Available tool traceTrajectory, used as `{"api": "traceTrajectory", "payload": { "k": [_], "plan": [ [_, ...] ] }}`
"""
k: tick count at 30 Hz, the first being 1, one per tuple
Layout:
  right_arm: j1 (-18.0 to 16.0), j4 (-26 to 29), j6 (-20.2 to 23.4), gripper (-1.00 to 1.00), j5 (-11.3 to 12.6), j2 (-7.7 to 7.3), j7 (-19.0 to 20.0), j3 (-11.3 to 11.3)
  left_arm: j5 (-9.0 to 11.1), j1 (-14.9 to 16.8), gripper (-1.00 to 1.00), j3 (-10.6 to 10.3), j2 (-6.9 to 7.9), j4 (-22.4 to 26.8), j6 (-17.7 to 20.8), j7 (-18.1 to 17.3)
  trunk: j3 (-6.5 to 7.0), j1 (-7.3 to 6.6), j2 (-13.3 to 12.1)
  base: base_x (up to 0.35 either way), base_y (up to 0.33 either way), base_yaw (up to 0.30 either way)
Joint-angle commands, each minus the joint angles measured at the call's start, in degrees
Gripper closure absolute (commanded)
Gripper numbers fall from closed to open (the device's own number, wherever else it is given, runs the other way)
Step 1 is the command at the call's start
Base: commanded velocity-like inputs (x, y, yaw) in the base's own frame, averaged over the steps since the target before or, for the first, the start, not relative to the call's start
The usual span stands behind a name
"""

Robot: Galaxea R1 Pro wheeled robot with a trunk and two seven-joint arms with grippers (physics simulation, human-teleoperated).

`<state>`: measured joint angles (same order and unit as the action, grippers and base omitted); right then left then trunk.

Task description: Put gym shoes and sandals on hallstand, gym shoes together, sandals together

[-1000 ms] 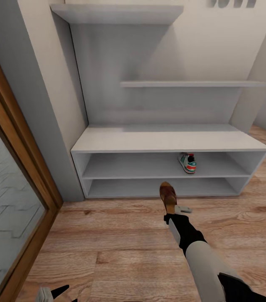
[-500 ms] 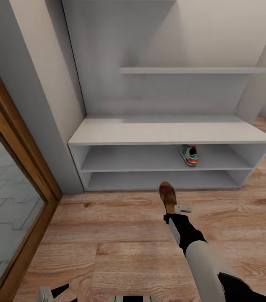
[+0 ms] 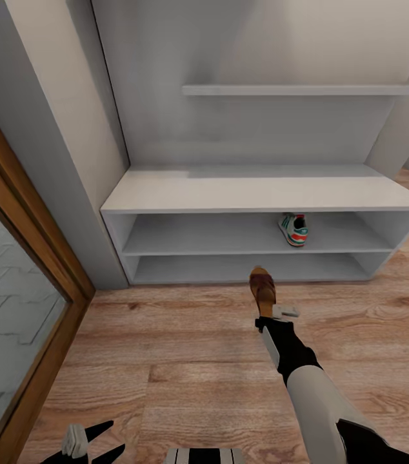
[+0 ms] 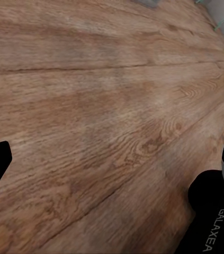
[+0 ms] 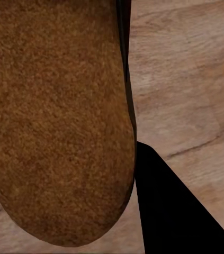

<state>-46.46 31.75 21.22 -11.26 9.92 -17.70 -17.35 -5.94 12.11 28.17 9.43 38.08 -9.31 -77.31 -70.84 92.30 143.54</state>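
wooden door frame [image 3: 33, 238] beside hallstand [image 3: 262, 193]

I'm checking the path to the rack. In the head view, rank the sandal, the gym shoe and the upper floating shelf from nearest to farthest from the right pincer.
1. The sandal, held in the right pincer, above the floor.
2. The gym shoe, ahead on the rack's upper open tier, slightly to the right.
3. The floating shelf, high on the wall behind the rack.
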Motion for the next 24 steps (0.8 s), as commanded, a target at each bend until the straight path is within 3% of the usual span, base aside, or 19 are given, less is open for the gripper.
{"api": "traceTrajectory", "payload": {
  "k": [1, 8, 16, 24],
  "plan": [
    [-0.2, 0.1, 0.4, 1.0, -0.4, 0.08, -0.1, -0.3, -0.5, 0.0, -1.0, 0.3, -0.08, 0.0, -0.6, -0.2, -0.05, -0.01, 0.0, 0.0, 0.0, 0.0],
    [-2.6, 0.2, 0.5, 1.0, -0.3, 0.08, 0.2, -0.3, -0.4, -0.1, -1.0, 0.3, -0.19, 0.1, -0.7, -0.3, -0.05, -0.01, 0.0, 0.08, 0.0, 0.0],
    [-2.7, 0.1, 0.3, 1.0, -0.3, 0.08, 0.3, -0.3, -0.4, -0.1, -1.0, 0.5, -0.2, 0.1, -0.7, -0.3, -0.08, -0.01, 0.0, 0.32, 0.0, 0.008],
    [-2.7, -0.1, 0.3, 1.0, -0.3, 0.08, 0.3, -0.3, -0.4, -0.1, -1.0, 0.5, -0.2, 0.1, -0.8, -0.3, -0.59, -0.01, 0.0, 0.324, 0.0, 0.142]
  ]
}}
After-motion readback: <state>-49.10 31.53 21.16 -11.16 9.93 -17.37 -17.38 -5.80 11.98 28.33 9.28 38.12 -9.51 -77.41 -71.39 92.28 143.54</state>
